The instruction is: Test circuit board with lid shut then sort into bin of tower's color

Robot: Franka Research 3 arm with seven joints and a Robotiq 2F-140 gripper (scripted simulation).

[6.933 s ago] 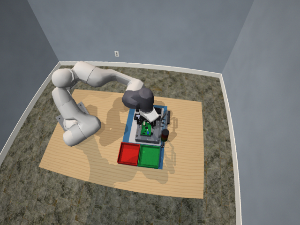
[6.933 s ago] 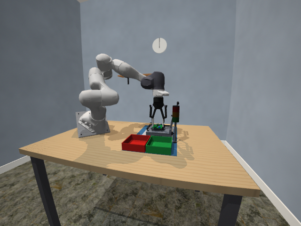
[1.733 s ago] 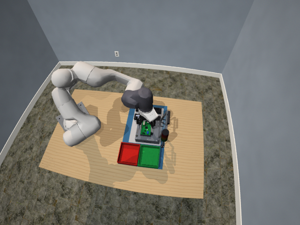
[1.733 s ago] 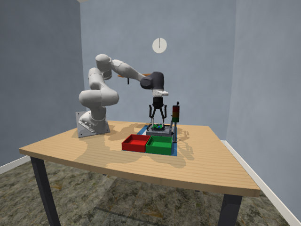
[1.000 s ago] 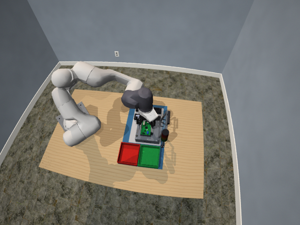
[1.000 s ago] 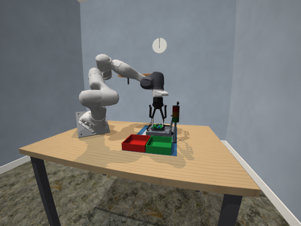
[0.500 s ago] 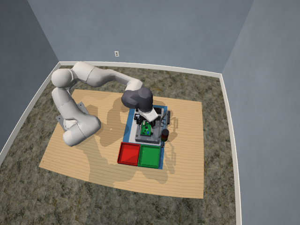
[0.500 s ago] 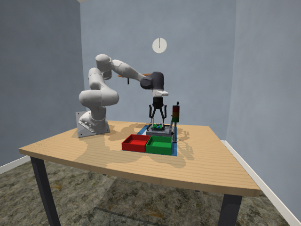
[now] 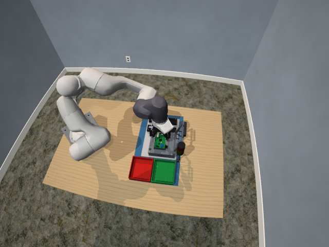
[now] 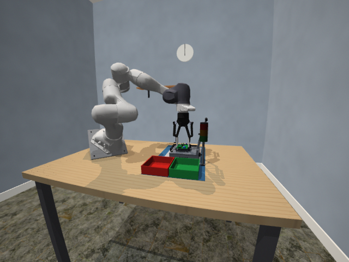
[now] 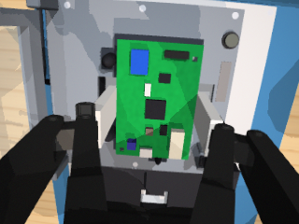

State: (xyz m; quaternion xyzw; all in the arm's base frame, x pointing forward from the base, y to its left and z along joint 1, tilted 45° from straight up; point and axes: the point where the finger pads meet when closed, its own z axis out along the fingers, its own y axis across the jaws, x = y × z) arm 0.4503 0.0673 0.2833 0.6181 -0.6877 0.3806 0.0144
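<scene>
The green circuit board (image 11: 156, 98) is face up between my finger pads, level over the grey tester (image 9: 162, 150) and close above its plate. In the wrist view its white connector (image 11: 176, 145) is at the near end and a blue chip (image 11: 139, 62) at the far end. A black post (image 11: 108, 61) stands just beside the board's left long edge. My gripper (image 11: 155, 103) points straight down and is shut on the board's two long edges; it also shows in the side view (image 10: 182, 143). I cannot tell whether the board rests on the pins, which are hidden.
The tester's lid (image 9: 183, 128) stands open on the side away from the arm's base. The signal tower (image 10: 203, 131) beside the tester looks unlit. The red bin (image 9: 141, 168) and green bin (image 9: 164, 171) sit side by side on the blue mat in front of the tester.
</scene>
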